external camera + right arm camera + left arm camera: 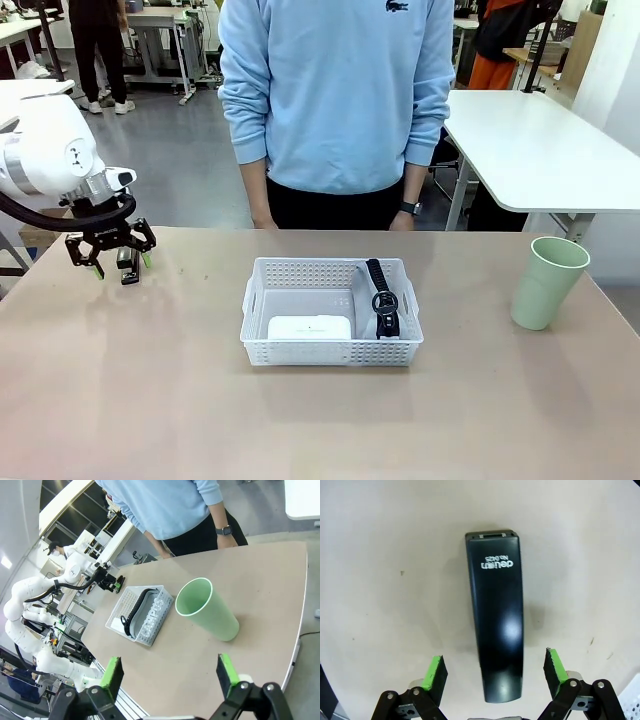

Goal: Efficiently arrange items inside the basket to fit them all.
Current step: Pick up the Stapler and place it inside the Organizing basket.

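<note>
About half done, by the look of it: the box (pixel 310 328) and the pouch (pixel 375 300) are in the basket (pixel 330 268), while the stapler (pixel 497 615) and the cup (pixel 548 280) are out on the desk (pixel 150 400)

The box lies flat against the basket's near wall, towards its left. The pouch stands on edge along the right wall, zipper and ring pull uppermost, its long axis running near to far. The back-left of the basket looks free

The stapler lies flat at the desk's far left, well apart from the basket. In the left wrist view its long axis runs straight away from the wrist, the printed end with the metal slot farthest off. The left jaws are wide open over its near end, one green pad (pixel 436 672) on each side with a gap to it, so closing would pinch its narrow width

The cup stands upright, mouth up, well to the right of the basket. The right jaws are open and empty, looking across at it from a distance
</note>
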Motion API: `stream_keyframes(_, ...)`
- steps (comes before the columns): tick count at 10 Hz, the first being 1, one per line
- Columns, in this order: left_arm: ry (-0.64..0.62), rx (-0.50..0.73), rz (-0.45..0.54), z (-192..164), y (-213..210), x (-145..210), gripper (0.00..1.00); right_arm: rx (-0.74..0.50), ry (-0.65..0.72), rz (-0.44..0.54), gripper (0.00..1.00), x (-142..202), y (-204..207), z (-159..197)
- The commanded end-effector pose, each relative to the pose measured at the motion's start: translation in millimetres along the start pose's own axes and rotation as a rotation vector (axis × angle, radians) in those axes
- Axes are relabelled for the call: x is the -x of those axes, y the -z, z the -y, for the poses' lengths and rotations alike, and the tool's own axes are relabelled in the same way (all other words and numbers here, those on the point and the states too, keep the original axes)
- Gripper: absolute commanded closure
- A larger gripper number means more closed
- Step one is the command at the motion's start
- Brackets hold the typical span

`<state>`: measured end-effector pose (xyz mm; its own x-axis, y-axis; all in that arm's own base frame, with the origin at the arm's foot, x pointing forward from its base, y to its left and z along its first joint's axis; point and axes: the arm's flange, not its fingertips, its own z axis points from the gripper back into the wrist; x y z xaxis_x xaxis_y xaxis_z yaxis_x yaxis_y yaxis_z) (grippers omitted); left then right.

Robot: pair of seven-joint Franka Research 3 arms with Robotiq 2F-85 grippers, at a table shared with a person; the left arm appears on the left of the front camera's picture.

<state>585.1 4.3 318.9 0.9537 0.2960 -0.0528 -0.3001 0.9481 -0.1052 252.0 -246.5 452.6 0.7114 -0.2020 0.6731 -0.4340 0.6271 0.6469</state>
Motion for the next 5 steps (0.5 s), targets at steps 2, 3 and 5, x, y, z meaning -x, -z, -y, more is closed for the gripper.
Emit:
stream_keyframes(2, 0.001, 0.001, 0.007, 6.9, 0.2, -8.2, 0.00, -0.013, -0.026, 0.021, 0.00, -2.0, -0.2, -0.2)
stream_keyframes(3, 0.001, -0.009, 0.014, 6.8, 0.0, -7.9, 0.00, -0.013, -0.026, 0.021, 0.00, -2.0, -0.2, -0.2)
stream_keyframes(5, 0.017, -0.019, 0.032, 7.4, 0.7, -8.7, 0.00, -0.013, -0.026, 0.021, 0.00, -2.0, -0.2, -0.2)
